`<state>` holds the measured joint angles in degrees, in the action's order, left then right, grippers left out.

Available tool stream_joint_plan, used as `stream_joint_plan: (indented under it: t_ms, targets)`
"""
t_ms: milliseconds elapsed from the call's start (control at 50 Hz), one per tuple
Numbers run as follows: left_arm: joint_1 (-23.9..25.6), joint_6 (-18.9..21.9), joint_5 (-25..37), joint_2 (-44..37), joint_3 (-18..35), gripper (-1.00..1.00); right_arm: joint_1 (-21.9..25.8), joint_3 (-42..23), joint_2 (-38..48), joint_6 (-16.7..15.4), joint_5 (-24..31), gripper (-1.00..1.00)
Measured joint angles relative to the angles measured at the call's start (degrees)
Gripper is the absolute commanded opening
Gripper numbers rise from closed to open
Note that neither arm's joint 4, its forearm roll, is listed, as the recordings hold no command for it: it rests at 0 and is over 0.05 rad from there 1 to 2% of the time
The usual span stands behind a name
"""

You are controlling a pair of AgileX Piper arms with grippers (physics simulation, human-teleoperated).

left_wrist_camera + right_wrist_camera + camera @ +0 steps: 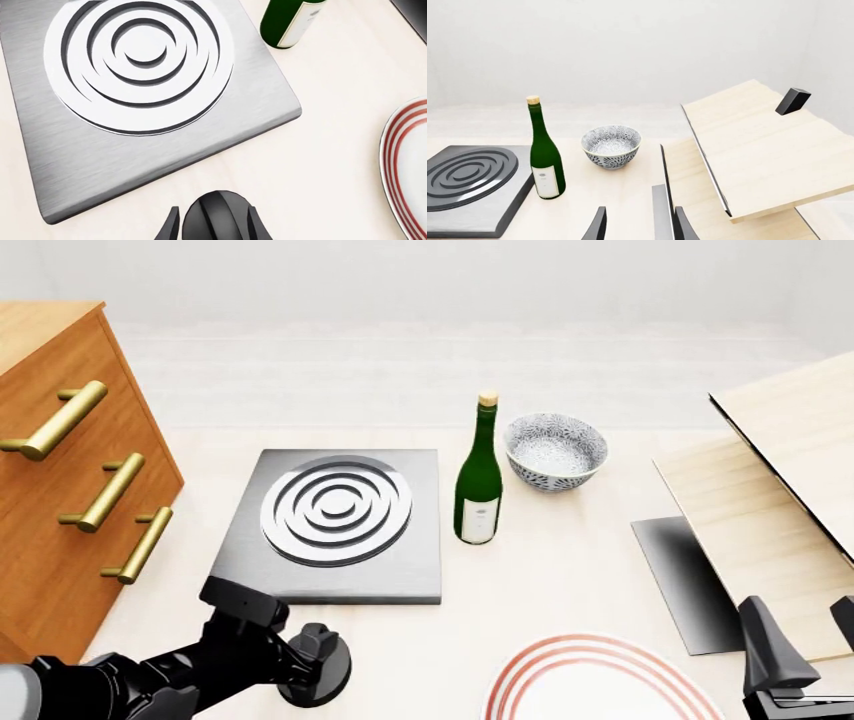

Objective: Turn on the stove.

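Observation:
The stove (pixel 334 530) is a square dark-grey slab with concentric silver burner rings, left of the table's centre; it also fills the left wrist view (pixel 133 125). Its small black round knob (pixel 318 672) stands on the table just in front of the slab. My left gripper (pixel 315 665) is down at the knob. In the left wrist view the knob (pixel 217 217) sits between the two fingers of the left gripper (pixel 213 227), which are spread about as wide as the knob, with a thin gap on one side. My right gripper (pixel 805 632) is open and empty at the front right.
A green wine bottle (pixel 478 480) stands right of the stove, with a patterned bowl (pixel 554 450) behind it. A white plate with red rings (pixel 601 680) lies at the front. A thin dark sheet (pixel 687 585) and wooden boards (pixel 761 510) are on the right, and a wooden drawer cabinet (pixel 67 490) is on the left.

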<state>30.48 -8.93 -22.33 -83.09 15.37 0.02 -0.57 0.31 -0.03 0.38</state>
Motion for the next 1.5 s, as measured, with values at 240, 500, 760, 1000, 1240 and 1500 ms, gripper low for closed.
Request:
stream_joint_plan:
  t_ms: [240, 500, 760, 1000, 1240, 1500]
  targets:
    - [0.41, -0.95, -1.76, -1.95, 0.19, 1.00, 0.00, 0.00, 0.00, 0.00, 0.00, 1.00]
    - [-0.11, -2.12, -2.44, -2.49, 0.24, 1.00, 0.00, 0.00, 0.00, 0.00, 0.00, 1.00]
    - [-1.64, -3.73, -2.80, -1.90, 0.15, 1.00, 0.00, 0.00, 0.00, 0.00, 0.00, 1.00]
    - [-2.94, -4.12, -2.83, -1.19, 0.24, 1.00, 0.00, 0.00, 0.00, 0.00, 0.00, 1.00]
    - [-3.98, -4.16, -3.24, -0.51, 0.10, 1.00, 0.00, 0.00, 0.00, 0.00, 0.00, 1.00]
    - [-7.52, -0.43, -2.82, 0.75, -0.48, 1.00, 0.00, 0.00, 0.00, 0.00, 0.00, 1.00]
